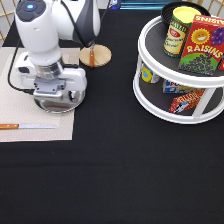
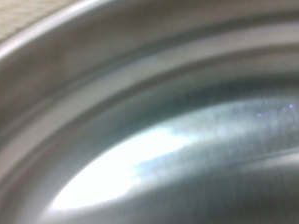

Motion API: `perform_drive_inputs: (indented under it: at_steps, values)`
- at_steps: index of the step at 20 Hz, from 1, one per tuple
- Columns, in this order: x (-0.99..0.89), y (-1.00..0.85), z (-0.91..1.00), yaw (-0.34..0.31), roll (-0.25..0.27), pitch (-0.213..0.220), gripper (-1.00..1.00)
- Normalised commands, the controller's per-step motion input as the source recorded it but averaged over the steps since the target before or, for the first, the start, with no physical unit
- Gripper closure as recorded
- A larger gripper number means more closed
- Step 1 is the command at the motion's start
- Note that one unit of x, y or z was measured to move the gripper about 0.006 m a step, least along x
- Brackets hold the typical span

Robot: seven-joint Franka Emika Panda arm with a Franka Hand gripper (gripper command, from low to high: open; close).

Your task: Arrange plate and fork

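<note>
1. The plate (image 1: 59,103) lies on a beige placemat (image 1: 20,100) near the left edge of the black table (image 1: 115,170), roughly halfway between the top and bottom edges. Only its lower rim shows in the exterior view; the robot's hand covers the rest.
2. The wrist view is filled by the plate's (image 2: 168,140) shiny inner surface and raised rim, with a sliver of the placemat (image 2: 18,20) in one corner.
3. The gripper (image 1: 56,96) is down directly over the plate, right at it. Whether its fingers are spread or closed cannot be told, as the hand hides them.
4. The fork (image 1: 92,57) rests on a flat light-wood disc (image 1: 98,56) toward the top edge of the table, just beyond the placemat's upper right corner. Its brown handle shows; the tines are hard to make out.
5. A knife (image 1: 25,126) with a wooden handle lies flat along the placemat's lower part, near the left edge, below the plate and apart from it.
6. A white two-tier turntable rack (image 1: 175,75) stands at the top right corner of the table. Its upper tier holds a can (image 1: 177,30) and a raisins box (image 1: 202,45); the lower tier holds small packets (image 1: 182,97).
</note>
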Motion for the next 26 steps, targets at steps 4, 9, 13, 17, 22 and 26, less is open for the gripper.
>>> perform_drive_inputs:
  at_steps: [4,9,13,17,22,26]
  values:
    - [0.01,-0.97,0.03,0.006,0.029,0.020,-1.00]
    - [0.01,-0.96,0.01,0.000,0.023,0.027,-1.00]
    - [0.11,-0.86,0.01,0.000,0.002,0.038,-1.00]
    - [0.25,-0.70,0.05,0.000,0.000,0.027,-1.00]
    - [0.26,-0.37,0.17,0.000,-0.017,0.040,-1.00]
    - [0.04,0.19,0.53,0.013,-0.040,0.096,-1.00]
